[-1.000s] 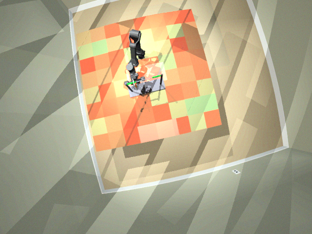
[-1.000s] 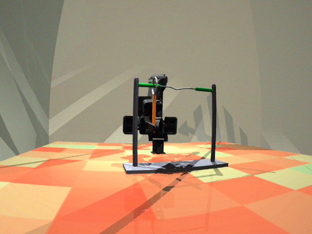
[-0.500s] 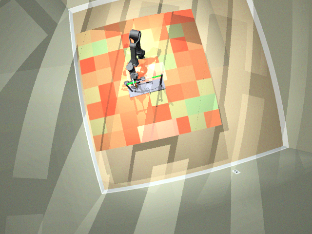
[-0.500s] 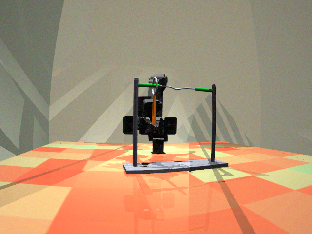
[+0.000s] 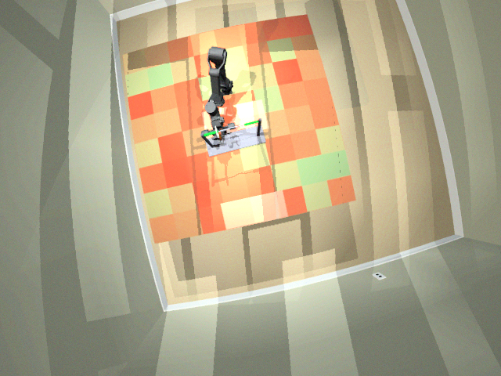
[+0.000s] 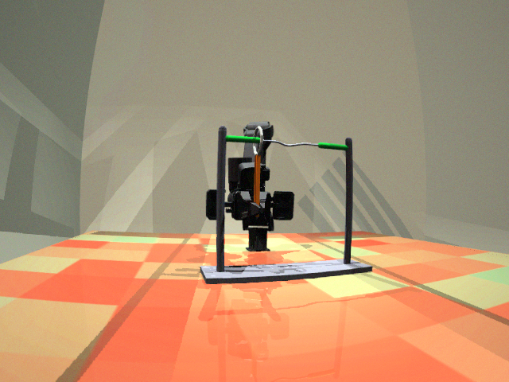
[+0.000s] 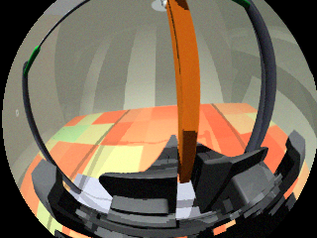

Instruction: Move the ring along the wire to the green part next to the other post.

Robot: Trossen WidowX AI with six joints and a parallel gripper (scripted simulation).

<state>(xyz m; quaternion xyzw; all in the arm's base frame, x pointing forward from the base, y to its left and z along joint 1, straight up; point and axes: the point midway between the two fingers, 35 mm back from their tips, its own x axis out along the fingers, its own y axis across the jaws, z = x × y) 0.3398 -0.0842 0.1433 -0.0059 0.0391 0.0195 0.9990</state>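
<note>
The black parallel-jaw gripper [image 6: 256, 206] is clamped on the lower end of the upright orange handle [image 6: 257, 179], though the fingertips are largely masked by the gripper body. Above it, the silver metal ring [image 6: 258, 140] is seen at the inner end of the left green wire section [image 6: 242, 138], where the thin grey wavy wire [image 6: 293, 143] begins; whether ring and wire touch cannot be made out.

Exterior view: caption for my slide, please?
Gripper shut on the ring's orange handle, silver ring at the left green segment's inner end.
</note>
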